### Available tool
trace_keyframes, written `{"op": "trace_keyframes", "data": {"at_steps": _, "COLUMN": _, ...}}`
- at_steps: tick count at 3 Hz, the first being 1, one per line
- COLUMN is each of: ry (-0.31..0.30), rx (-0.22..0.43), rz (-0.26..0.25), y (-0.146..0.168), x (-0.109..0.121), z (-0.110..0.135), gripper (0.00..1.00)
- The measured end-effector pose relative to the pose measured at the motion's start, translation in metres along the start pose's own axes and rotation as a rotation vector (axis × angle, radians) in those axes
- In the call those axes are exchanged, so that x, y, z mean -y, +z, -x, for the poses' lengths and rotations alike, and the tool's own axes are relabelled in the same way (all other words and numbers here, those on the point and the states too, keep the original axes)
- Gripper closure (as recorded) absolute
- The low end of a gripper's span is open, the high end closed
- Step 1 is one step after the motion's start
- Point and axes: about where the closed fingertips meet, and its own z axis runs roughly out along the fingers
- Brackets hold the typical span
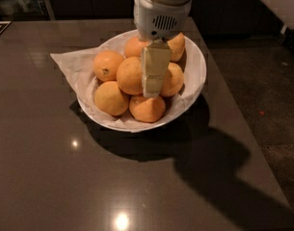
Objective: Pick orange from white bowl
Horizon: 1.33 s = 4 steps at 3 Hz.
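Observation:
The white bowl (197, 66) sits on a dark table, lined with crumpled white paper and piled with several oranges. The orange (129, 75), large, round and deep orange, lies on top in the middle of the pile. The gripper (151, 93) hangs straight down from its pale grey wrist housing (162, 13) over the bowl. Its cream tip sits just right of that orange, between it and the orange on the right (173, 80). An orange with a dark stem spot (108, 65) lies to the left. Nothing is seen held.
The dark glossy table (50, 167) runs left and toward the front, with light glare spots. The paper liner (69, 64) sticks out past the bowl's left rim. The table's right edge meets a dark speckled floor (262, 81). The arm's shadow falls front right.

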Motion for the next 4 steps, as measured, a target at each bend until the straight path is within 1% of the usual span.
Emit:
{"op": "trace_keyframes", "data": {"at_steps": 2, "ry": -0.018, "rx": -0.009, "rz": 0.038, "y": 0.019, "x": 0.006, "z": 0.009, "gripper": 0.24}}
{"op": "trace_keyframes", "data": {"at_steps": 3, "ry": -0.025, "rx": -0.006, "rz": 0.053, "y": 0.026, "x": 0.009, "z": 0.013, "gripper": 0.23}}
{"op": "trace_keyframes", "data": {"at_steps": 4, "ry": -0.031, "rx": 0.003, "rz": 0.083, "y": 0.038, "x": 0.008, "z": 0.016, "gripper": 0.21}}
